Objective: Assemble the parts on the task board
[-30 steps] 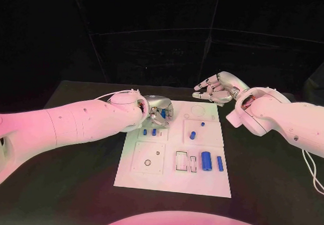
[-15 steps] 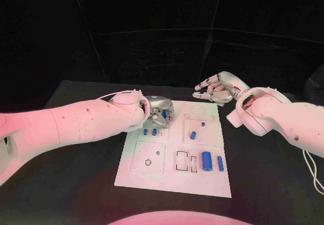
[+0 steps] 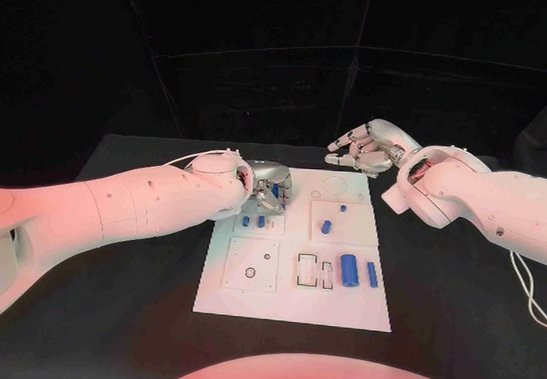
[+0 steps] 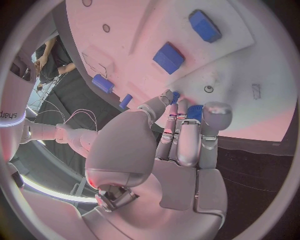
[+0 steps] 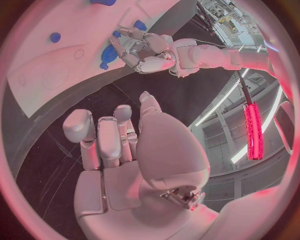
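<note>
The white task board (image 3: 251, 302) lies in the middle of the black table. My left hand (image 3: 270, 189) hovers over its far-left part with the fingers curled in. In the left wrist view this hand (image 4: 178, 150) pinches a small blue part (image 4: 194, 111) at its fingertips. Two small blue parts (image 3: 254, 223) lie just below it on the board (image 4: 250, 90). My right hand (image 3: 363, 153) hangs beyond the board's far edge, fingers curled, holding nothing; the right wrist view shows it (image 5: 119, 145) likewise.
More blue parts lie on the board: one short cylinder (image 3: 328, 227), a small stud (image 3: 342, 209), and two longer cylinders (image 3: 349, 271) at the near right. Bare black table (image 3: 124, 267) lies on both sides of the board.
</note>
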Tool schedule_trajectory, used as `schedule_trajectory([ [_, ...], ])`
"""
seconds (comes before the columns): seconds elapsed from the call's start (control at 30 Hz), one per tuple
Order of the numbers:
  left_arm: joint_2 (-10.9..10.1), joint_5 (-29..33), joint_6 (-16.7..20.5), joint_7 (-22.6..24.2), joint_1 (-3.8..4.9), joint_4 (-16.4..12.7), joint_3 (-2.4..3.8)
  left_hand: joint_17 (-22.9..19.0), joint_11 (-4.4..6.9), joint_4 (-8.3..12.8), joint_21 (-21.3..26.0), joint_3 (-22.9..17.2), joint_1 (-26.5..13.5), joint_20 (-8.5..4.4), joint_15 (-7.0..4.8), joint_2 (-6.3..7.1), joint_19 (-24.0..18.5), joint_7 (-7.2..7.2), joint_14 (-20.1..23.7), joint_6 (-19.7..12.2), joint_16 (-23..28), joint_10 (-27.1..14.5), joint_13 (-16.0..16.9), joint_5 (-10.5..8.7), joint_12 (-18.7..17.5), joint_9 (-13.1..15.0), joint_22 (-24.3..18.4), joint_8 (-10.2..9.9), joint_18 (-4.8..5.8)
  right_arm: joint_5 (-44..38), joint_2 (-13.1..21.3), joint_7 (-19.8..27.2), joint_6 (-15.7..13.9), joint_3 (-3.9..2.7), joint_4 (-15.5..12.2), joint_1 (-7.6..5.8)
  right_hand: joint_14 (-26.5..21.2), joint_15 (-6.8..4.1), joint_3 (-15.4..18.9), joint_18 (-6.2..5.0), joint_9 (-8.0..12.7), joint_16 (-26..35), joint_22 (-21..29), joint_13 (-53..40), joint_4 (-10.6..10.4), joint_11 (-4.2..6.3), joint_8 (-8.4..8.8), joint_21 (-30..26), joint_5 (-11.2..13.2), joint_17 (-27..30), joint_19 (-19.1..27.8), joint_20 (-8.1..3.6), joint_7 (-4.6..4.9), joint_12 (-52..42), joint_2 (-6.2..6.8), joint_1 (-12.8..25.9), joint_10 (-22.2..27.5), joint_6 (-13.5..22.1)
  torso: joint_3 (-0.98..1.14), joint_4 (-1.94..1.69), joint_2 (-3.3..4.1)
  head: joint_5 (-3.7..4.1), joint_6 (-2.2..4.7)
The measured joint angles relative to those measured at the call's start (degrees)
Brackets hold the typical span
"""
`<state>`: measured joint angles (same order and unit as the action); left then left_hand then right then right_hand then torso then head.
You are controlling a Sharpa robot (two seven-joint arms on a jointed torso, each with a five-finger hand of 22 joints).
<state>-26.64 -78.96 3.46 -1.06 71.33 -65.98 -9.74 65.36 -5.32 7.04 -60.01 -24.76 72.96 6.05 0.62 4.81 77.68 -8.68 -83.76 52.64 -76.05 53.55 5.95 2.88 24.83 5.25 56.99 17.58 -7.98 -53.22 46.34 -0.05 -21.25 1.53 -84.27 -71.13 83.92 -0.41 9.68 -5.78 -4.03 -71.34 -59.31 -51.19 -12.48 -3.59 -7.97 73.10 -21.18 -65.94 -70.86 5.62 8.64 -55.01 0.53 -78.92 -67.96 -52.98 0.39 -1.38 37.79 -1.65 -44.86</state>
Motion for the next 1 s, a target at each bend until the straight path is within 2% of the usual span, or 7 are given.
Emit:
schedule_trajectory([
  [0.13, 0.1, 0.0, -0.2, -0.2, 0.00, 0.2, 0.06, -0.1, 0.07, 0.0, 0.0, 0.0, 0.0, 0.00, -0.02, 0.00, 0.0, 0.21, 0.0, 0.2, 0.0, 0.1, -0.2, 0.00, -0.1, -0.1, 0.0, -0.2, 0.00, 0.0, -0.1, 0.1, 0.0, 0.00, 0.0, 0.00, 0.0, 0.00, 0.0, 0.00, 0.0, 0.0, 0.0, -0.1, 0.0, 0.00, 0.00, 0.0, 0.0, 0.0, 0.0, 0.00, 0.00, 0.0, -0.17, -0.2, 0.0, 0.0, 0.01, 0.01, 0.00, 0.07, -0.01],
  [0.37, 0.1, 0.0, -0.2, -0.3, -0.06, 0.3, 0.07, -0.3, 0.89, 0.1, -0.6, -0.8, 0.3, -0.38, -0.58, -0.31, 0.4, 0.86, -0.3, 2.1, 0.0, 3.0, -0.6, 0.00, -0.3, -0.3, 0.6, -0.2, 0.00, 0.0, -0.2, 0.2, 0.0, 0.00, 0.1, 0.00, 0.0, 0.00, 0.0, 0.00, 0.0, 0.0, 0.0, -0.1, 0.0, 0.00, -0.24, 0.0, 0.0, 0.0, 0.0, 0.00, 0.00, 0.0, -0.17, -0.2, 0.0, 0.0, 0.01, 0.01, 0.00, 0.25, 0.00],
  [0.6, 0.1, 0.0, -0.1, -0.4, -0.19, 0.2, 0.07, -0.4, 1.65, 0.9, -2.0, -2.7, 1.8, -0.94, -1.25, -1.82, 0.9, 1.22, -0.2, 4.3, 0.0, 6.2, -1.2, -0.01, -0.4, -0.4, 2.1, -0.8, 0.00, 0.0, -0.3, 0.2, 0.0, 0.00, 0.1, 0.01, 0.0, 0.00, 0.0, 0.00, 0.0, 0.0, 0.0, -0.1, 0.0, 0.00, -0.24, 0.0, 0.0, 0.0, 0.0, 0.00, 0.00, 0.0, -0.17, -0.2, 0.0, 0.0, 0.01, -0.01, -0.02, 0.15, -0.08],
  [0.63, 0.1, 0.0, 0.0, -0.4, -0.21, 0.2, 0.07, -0.4, 1.55, 1.1, -2.2, -3.0, 2.0, -0.94, -1.24, -1.96, 0.9, 1.22, -0.2, 4.3, 0.0, 6.5, -1.2, -0.02, -0.7, -0.5, 2.3, -0.9, 0.00, 0.0, -0.3, 0.2, 0.0, 0.00, 0.1, 0.01, 0.0, 0.00, 0.0, 0.00, 0.0, 0.0, 0.0, -0.1, 0.0, 0.00, -0.24, 0.0, 0.0, 0.0, 0.0, 0.00, 0.00, 0.0, -0.17, -0.2, 0.0, 0.0, 0.01, -0.01, -0.03, 0.14, -0.08],
  [0.7, 0.1, 0.0, 0.3, -0.3, -0.25, 0.3, 0.04, -0.4, 1.65, 1.7, -2.3, -3.6, 2.1, -0.94, -1.24, -2.12, 0.9, 1.16, -0.2, 4.4, -0.2, 6.8, -1.2, -0.06, -1.0, -0.6, 2.6, -1.3, 0.87, 0.0, -0.3, 0.2, 0.0, 0.00, 0.1, 0.01, 0.0, 0.00, 0.0, 0.00, 0.0, 0.0, 0.0, -0.1, 0.0, 0.00, -0.24, 0.0, 0.0, 0.0, 0.0, 0.00, 0.00, 0.0, -0.17, -0.2, 0.0, 0.0, 0.01, -0.01, -0.03, 0.14, -0.02],
  [1.0, -0.5, -0.1, 2.3, 0.0, -0.46, -0.1, -0.04, -0.5, 1.43, 2.1, -2.6, -4.4, 2.8, -0.94, -1.24, -2.30, 0.9, 0.72, -0.2, 4.8, -0.2, 7.4, -1.7, -0.07, -1.8, -0.8, 3.0, -1.9, 0.87, 0.0, -0.3, 0.2, 0.0, 0.00, 0.2, 0.01, 0.0, 0.00, 0.0, 0.00, 0.0, 0.0, 0.0, -0.1, 0.0, 0.00, -0.24, 0.0, 0.0, 0.0, 0.0, 0.00, 0.00, 0.0, -0.17, -0.2, 0.0, 0.0, 0.01, -0.01, -0.03, 0.24, 0.15],
])
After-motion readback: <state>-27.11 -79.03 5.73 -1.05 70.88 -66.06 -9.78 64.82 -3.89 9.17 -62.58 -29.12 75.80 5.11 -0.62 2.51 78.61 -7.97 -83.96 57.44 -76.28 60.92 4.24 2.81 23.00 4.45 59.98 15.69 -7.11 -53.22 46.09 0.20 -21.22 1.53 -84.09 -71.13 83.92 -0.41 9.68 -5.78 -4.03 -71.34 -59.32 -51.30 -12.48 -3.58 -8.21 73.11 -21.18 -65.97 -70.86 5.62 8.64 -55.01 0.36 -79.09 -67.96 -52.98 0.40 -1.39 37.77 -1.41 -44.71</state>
